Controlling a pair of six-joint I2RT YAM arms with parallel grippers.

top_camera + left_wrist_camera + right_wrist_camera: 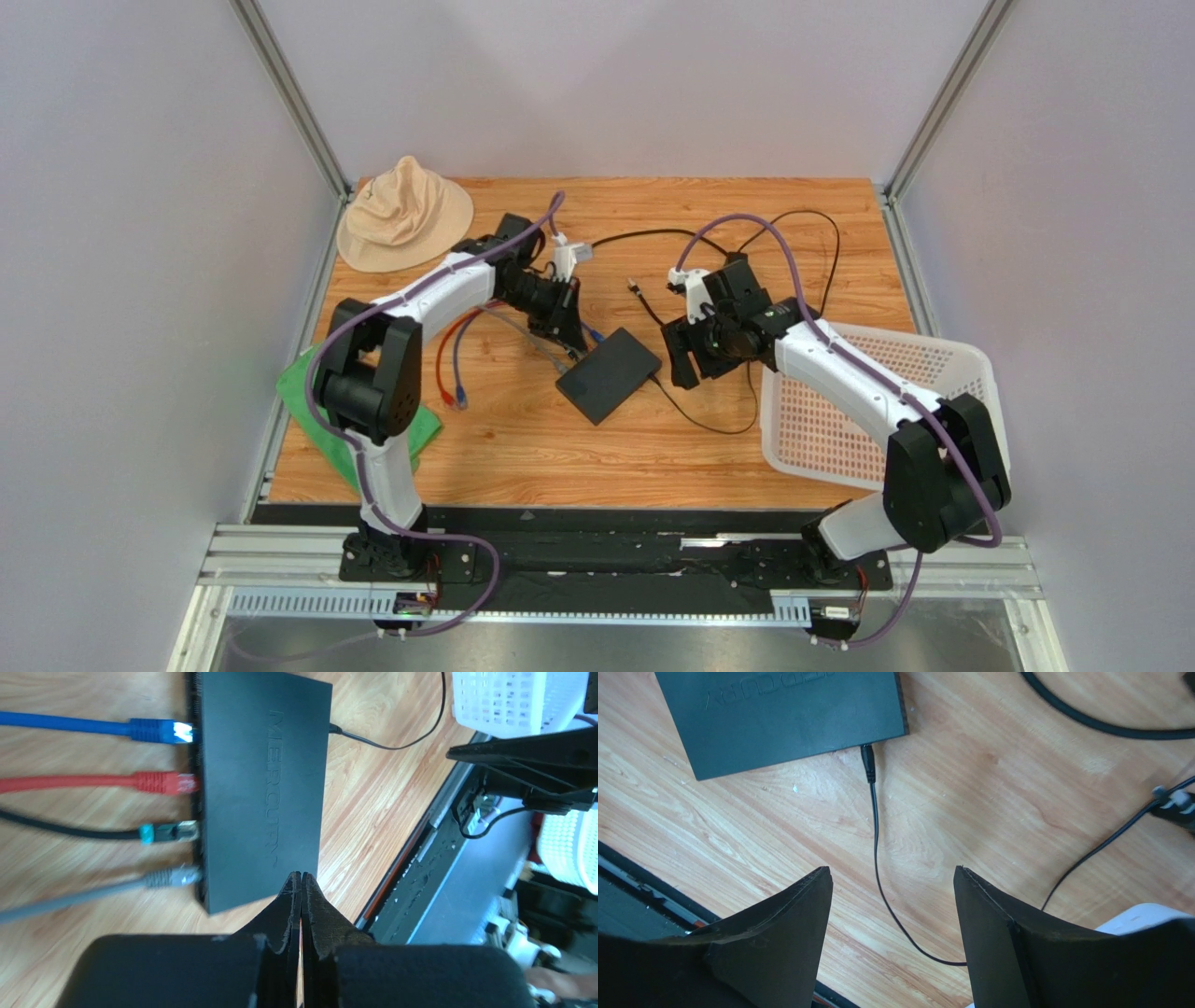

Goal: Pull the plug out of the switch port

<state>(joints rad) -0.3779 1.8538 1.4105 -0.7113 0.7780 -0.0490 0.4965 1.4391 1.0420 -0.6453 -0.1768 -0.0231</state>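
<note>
Four plugs sit in a row along one long edge of the switch: a blue plug, a red plug, a teal-collared plug on a black cable, and a grey plug. Each one has its tip at the socket edge, and your left wrist view does not show how deep any of them is seated.

You find the switch lying flat near the middle of the desk, turned on a diagonal, with its socket edge facing the left arm.

Your left jaws are pressed together with nothing between them. Their tips lie over the socket edge of the switch, by the plugs. They do not touch the casing.

Your right jaws stand wide apart above bare wood, just beside the switch's opposite long edge. A thin black power lead leaves that edge and runs across the desk between them, untouched.

A tan hat rests at the far left corner, a green cloth lies at the left edge, and a white basket overhangs the right edge.
</note>
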